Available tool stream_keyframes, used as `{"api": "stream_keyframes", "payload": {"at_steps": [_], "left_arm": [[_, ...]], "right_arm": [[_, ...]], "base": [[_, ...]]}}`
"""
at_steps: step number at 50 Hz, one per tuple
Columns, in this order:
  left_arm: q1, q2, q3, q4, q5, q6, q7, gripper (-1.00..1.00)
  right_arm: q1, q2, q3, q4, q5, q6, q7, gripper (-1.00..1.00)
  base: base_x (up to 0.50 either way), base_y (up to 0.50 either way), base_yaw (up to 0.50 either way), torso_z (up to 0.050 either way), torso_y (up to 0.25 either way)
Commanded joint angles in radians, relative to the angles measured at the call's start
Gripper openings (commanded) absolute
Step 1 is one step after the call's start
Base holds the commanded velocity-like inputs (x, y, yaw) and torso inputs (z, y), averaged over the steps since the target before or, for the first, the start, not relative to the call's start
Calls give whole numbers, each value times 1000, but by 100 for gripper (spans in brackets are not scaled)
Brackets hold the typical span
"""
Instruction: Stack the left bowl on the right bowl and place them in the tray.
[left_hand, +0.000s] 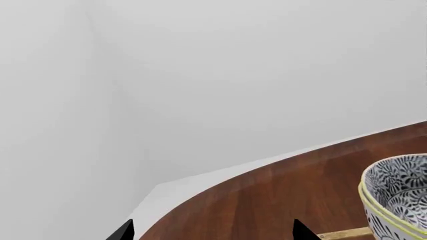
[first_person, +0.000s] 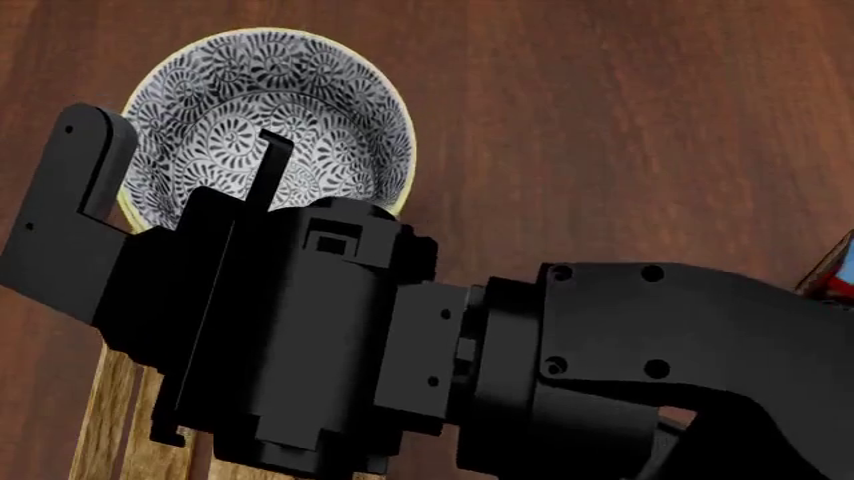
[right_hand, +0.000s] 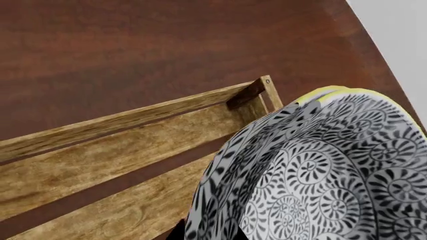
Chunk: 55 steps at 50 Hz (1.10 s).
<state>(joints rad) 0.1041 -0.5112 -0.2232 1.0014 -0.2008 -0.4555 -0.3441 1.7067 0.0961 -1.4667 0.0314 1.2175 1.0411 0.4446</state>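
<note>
Two bowls (right_hand: 320, 170) are nested, their twin yellow rims showing one inside the other, so the stacking looks done and the step in hand is setting the pair into the tray (right_hand: 100, 165).

The worktop (first_person: 601, 120) is dark red-brown wood and fills most of the head view. On it lies the tray, a long pale slatted crate with a darker corner post. Only one end of it appears in the right wrist view, and a strip of it at the lower left of the head view.

The right arm (first_person: 641, 350) reaches across above the tray. The bowls are at the tray's end, overlapping its corner post in the right wrist view. Whether they hang over the slats or rest on something cannot be told.

The right pincer (first_person: 180, 130) straddles the bowls' wall on the tray side, with one finger inside the bowl and one outside. It is clenched on the wall. The left pincer (left_hand: 213, 235) is released and holds nothing; it is well apart from the tray, and the bowls are off to its side.

To do this well, the operator would likely bring the pair fully inside the tray's low sides, keep the rims level so the upper bowl does not slide, lower until the base meets the slats, and only then let go. The corner post is the likely snag.
</note>
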Motion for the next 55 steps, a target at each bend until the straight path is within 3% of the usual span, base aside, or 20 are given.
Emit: {"api": "stream_keyframes", "payload": {"at_steps": [1,22,55], "left_arm": [[0,-4,6,-5,-1,6,-4,100],[13,-5,-5,-32,-8,44,-4,100],[24,-14,-22,-13,-27,34,-20,100]], "right_arm": [[-16,-30,-11,19,-66,-8,-11,-100],[-40,-94,-65,102,-116,-63,-86,-100],[-121,-96,-82,162,-209,-108,-183,-100]], "base": [[0,0,0,0,0],[0,0,0,0,0],[0,0,0,0,1]]}}
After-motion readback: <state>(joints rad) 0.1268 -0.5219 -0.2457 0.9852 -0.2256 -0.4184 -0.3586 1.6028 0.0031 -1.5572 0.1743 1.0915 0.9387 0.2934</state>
